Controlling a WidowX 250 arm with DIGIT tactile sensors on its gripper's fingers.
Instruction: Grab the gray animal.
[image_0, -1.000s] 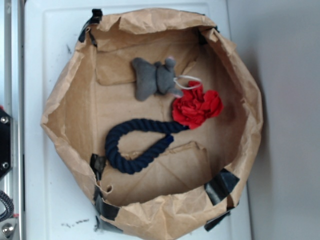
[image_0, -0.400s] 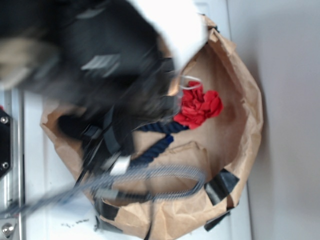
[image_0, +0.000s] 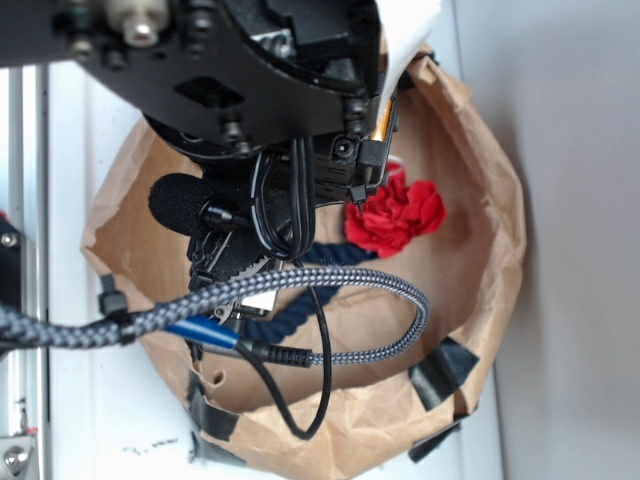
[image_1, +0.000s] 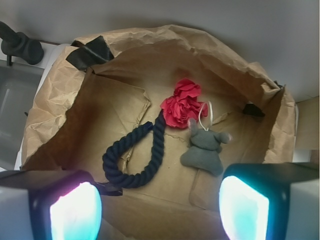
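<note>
Approach stage only: gripper jaws apart, empty, above the bag. Gray animal lies ungrasped, right of centre; descent and closure remain.

Light was soft and even in the exterior view, with hard glare on the fingers in the wrist view. In the exterior view the dark arm loomed close to the lens, slightly soft, and cast shade over the left half of the paper bag. In the wrist view the two end effector fingers glowed cyan and pink, blurred at the bottom edge. The gray animal lay in reasonable focus; the bag's left inner wall was dim.
</note>
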